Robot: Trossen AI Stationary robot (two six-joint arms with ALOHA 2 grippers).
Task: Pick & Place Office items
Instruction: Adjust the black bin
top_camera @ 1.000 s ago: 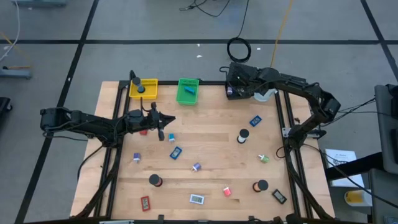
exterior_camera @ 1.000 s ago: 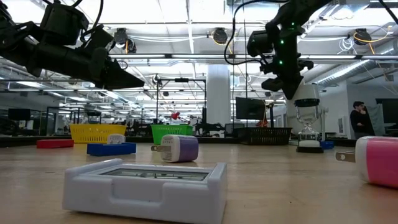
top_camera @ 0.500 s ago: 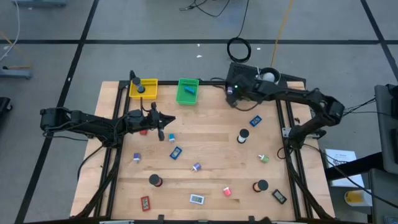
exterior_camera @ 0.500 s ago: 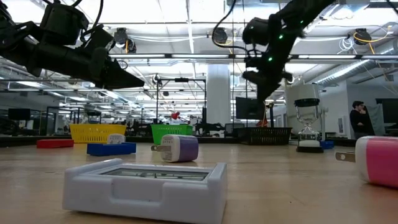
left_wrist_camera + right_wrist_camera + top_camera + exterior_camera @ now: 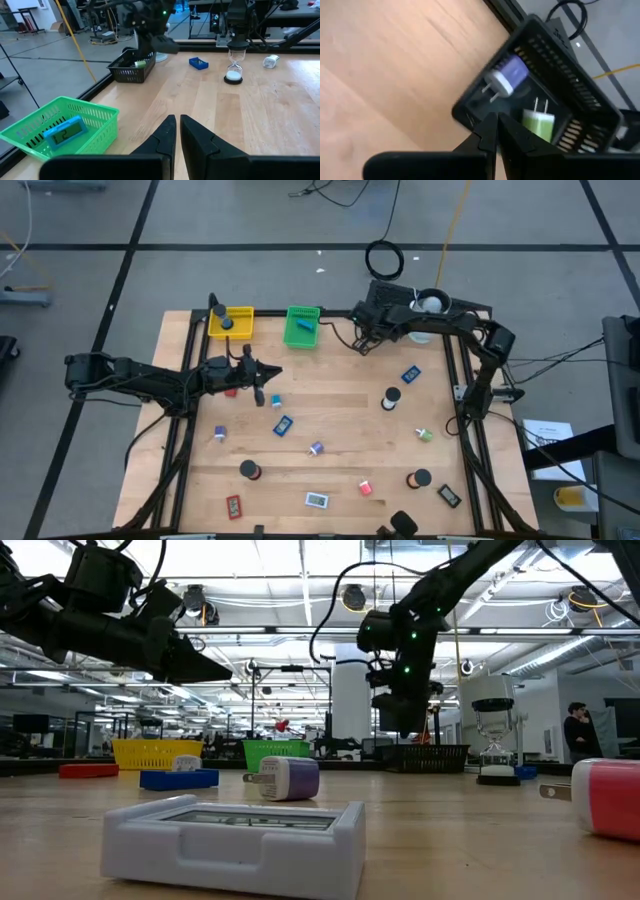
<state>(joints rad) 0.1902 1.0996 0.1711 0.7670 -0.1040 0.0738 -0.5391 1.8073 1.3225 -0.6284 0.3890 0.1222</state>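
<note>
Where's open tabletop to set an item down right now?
Bare wood lies mid-table between the blue piece and the black-capped hourglass, and along the left edge below the left gripper. The front edge around the white piece is crowded.

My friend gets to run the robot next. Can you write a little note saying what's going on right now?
Left pincer: shut, empty, hanging over the table's left side.
Right pincer: shut, empty, up by the black tray.
Done: purple plug and green plug in the black tray, a blue piece in the green tray, a dark item in the yellow tray.
Left: many small items still scattered on the table.
</note>
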